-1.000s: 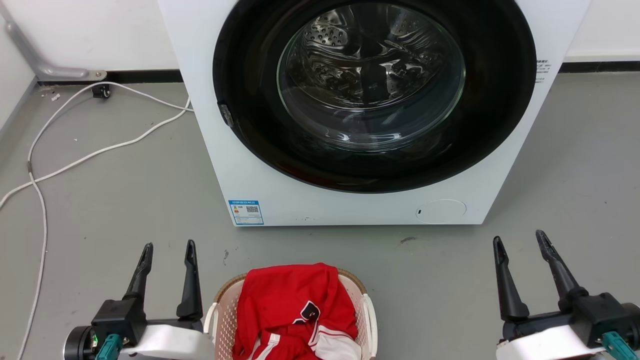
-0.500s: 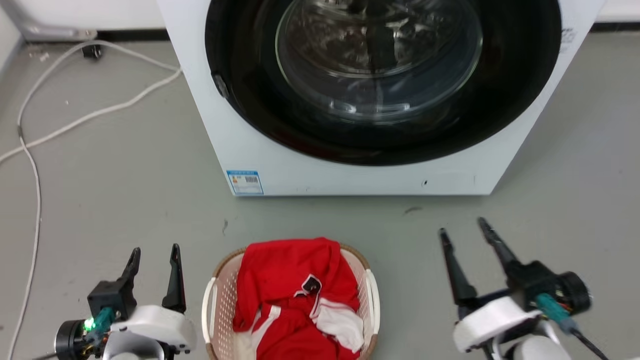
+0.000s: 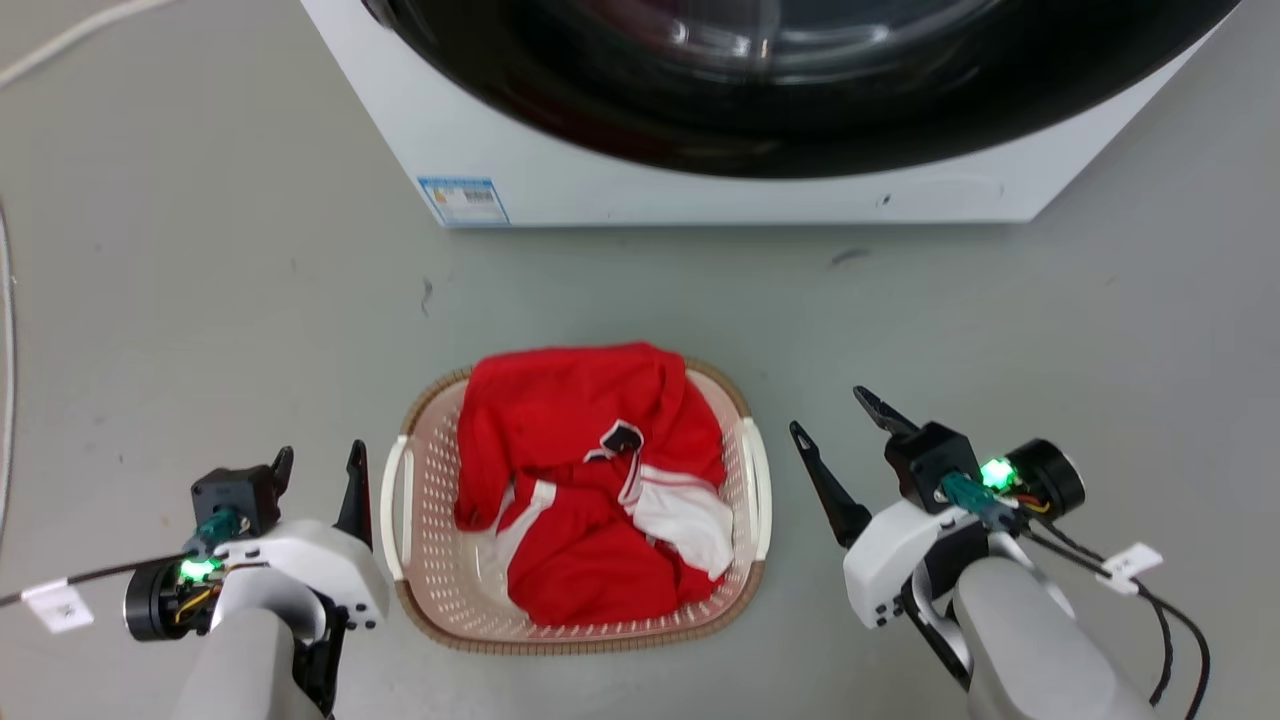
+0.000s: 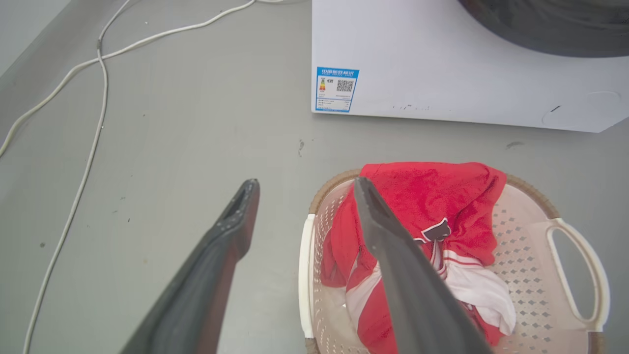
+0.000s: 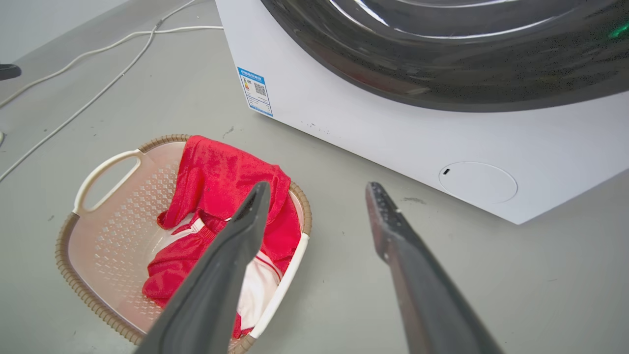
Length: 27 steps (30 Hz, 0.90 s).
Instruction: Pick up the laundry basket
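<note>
The laundry basket [image 3: 430,520] sits on the grey floor in the lower middle of the head view, pale pink with a brown woven-look rim and white side handles. Red and white clothes [image 3: 590,470] fill it. My left gripper [image 3: 318,465] stands open just left of the basket's left handle [image 3: 390,505], apart from it. My right gripper [image 3: 832,412] is open too, a short way right of the right handle [image 3: 760,490]. The left wrist view shows the basket [image 4: 521,231] to the right of my open left gripper [image 4: 302,183]. From the right wrist the basket [image 5: 113,216] lies left of my open right gripper [image 5: 318,186].
A white washing machine [image 3: 700,190] with a dark round door stands just behind the basket, with a strip of bare floor between them. White cables [image 4: 98,83] trail over the floor at the far left.
The head camera has tilted down, so the washing machine slid up the picture and the whole basket shows. Both grippers have come in closer to the basket's sides, still open.
</note>
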Tool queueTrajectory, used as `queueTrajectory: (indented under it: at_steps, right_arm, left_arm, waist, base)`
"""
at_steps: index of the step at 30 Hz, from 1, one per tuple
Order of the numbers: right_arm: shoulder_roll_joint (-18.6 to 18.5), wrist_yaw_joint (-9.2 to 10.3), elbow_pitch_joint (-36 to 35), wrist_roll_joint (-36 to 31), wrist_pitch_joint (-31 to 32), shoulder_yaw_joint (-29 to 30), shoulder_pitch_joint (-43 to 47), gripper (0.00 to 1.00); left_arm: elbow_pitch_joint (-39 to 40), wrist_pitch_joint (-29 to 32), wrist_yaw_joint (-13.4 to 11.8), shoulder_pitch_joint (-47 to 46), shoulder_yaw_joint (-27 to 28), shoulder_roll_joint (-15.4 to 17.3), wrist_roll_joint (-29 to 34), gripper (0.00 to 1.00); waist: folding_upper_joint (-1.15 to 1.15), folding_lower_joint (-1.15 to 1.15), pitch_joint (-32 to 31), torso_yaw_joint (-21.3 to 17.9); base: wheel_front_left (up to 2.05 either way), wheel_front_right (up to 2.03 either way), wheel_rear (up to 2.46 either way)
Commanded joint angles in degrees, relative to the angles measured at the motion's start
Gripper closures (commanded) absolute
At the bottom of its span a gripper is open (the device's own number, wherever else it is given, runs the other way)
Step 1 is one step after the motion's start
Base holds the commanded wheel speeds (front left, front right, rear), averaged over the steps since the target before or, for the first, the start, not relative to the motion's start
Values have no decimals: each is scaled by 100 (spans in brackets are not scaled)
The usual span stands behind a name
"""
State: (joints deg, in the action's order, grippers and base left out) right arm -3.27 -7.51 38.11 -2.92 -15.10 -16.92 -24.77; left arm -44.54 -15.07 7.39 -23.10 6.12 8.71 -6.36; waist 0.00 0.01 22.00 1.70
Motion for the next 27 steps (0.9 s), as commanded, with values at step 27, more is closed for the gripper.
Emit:
queueTrajectory:
  at_steps: [27]
  right_arm:
    - [25,4,2626,1010,-10,-1474,-2065,0]
  left_arm:
    - [-2245,-16,5,-1819,-746,128,-485,0]
  waist:
    - [0,-1,2115,249]
  base:
    - [0,0,0]
